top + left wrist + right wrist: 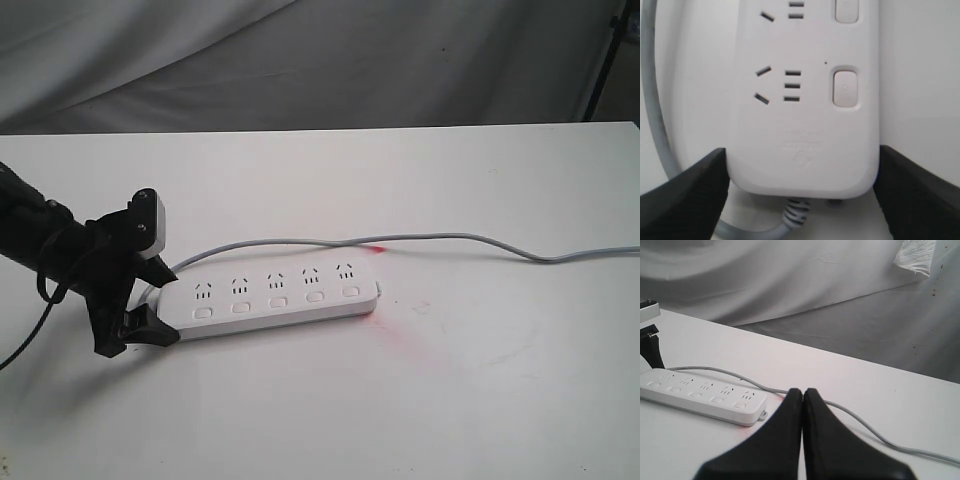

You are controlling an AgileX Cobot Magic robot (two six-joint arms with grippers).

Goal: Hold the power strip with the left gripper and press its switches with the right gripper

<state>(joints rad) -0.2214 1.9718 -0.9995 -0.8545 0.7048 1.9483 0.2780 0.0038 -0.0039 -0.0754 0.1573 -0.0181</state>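
Holding step seemingly done: left claw point(155, 300) pinching the left, cord end of the power strip point(275, 292), jaws wide and touching both long edges in the left wrist view. Strip flat on the tabletop point(450, 400), left of centre, cord point(450, 240) trailing right.

Pressing not yet begun: right claw point(803, 395) pressed together, empty, well apart to the strip's right.

Next, probably: lowering that closed tip squarely onto one of the switches point(279, 303) without shoving the strip.

Absent from the exterior view: right claw. Cut off in the left wrist view: all but two switches. Unclear: source of the reddish glow by the strip's right end.
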